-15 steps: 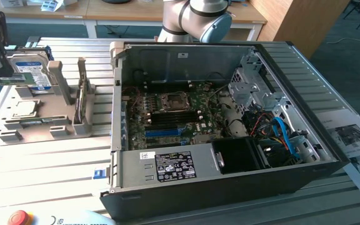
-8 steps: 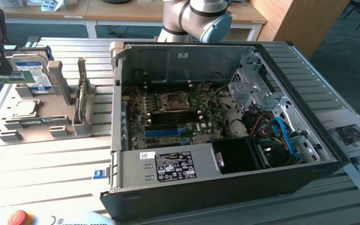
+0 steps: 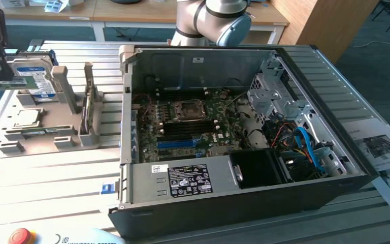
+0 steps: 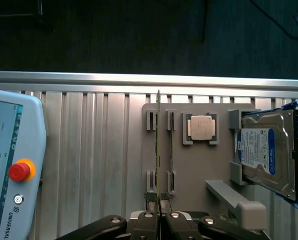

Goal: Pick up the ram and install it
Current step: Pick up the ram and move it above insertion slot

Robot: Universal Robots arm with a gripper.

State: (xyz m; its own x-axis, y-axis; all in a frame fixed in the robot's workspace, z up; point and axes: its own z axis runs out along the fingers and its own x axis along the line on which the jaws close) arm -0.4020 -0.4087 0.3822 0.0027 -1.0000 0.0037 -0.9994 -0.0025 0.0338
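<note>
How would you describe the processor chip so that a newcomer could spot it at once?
Start at the open computer case; on the exterior view's left lies a grey holder tray. The processor chip lies flat on it, small, square and silver, unlike the larger blue-labelled hard drive beside it.

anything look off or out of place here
Nothing stands out. The ram is gripped straight in the shut jaws over the grey holder; the processor and hard drive sit squarely in their places on it, and the open computer case shows no obvious damage.
</note>
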